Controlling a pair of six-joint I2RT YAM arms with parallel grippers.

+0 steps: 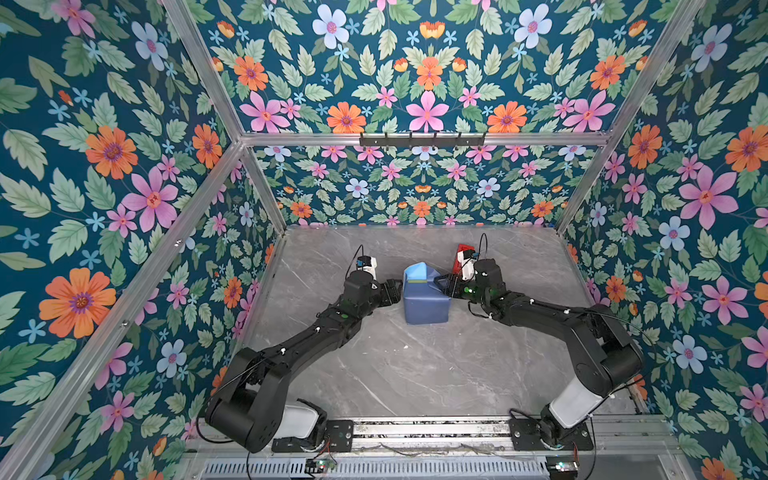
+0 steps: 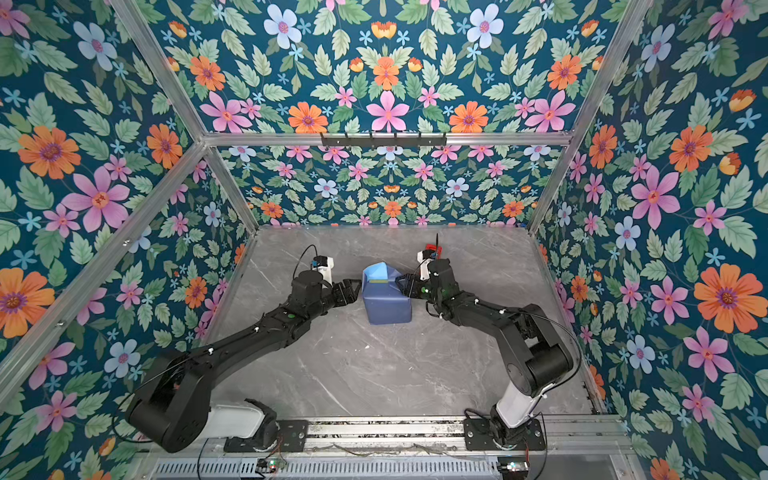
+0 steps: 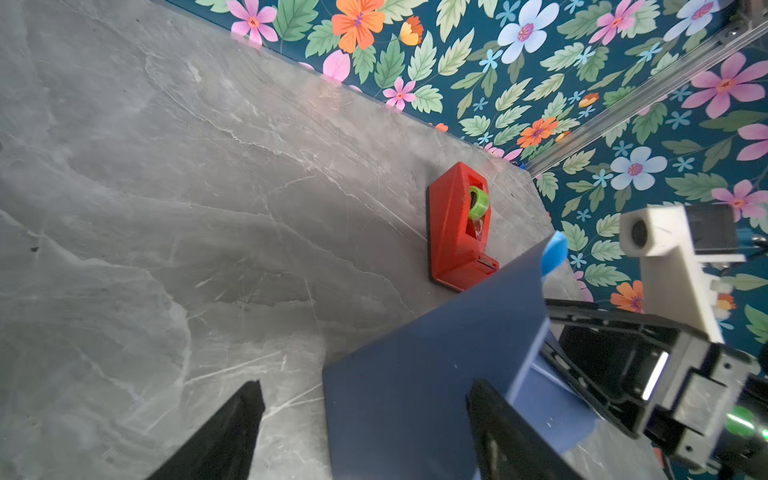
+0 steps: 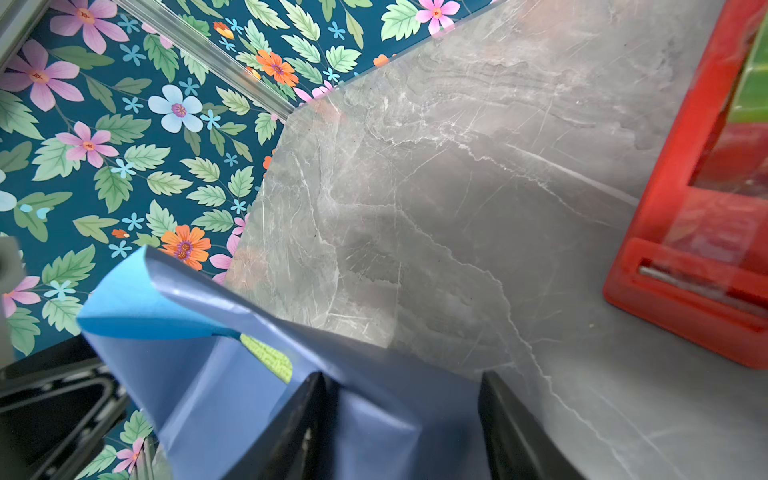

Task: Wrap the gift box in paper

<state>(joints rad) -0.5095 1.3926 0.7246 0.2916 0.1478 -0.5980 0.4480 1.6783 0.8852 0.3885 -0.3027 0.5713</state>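
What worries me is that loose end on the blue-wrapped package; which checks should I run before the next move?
1. Slate-blue paper sheet covers package top and near side: ok.
2. Far end closed: not ok; light-blue flap stands up, olive-green gift box shows.
3. Left gripper open beside package: ok.
4. Right gripper open, paper between its jaws: ok.
5. Red plastic tape dispenser on grey marbled table, apart from package: ok.
6. Seam taped: cannot tell.
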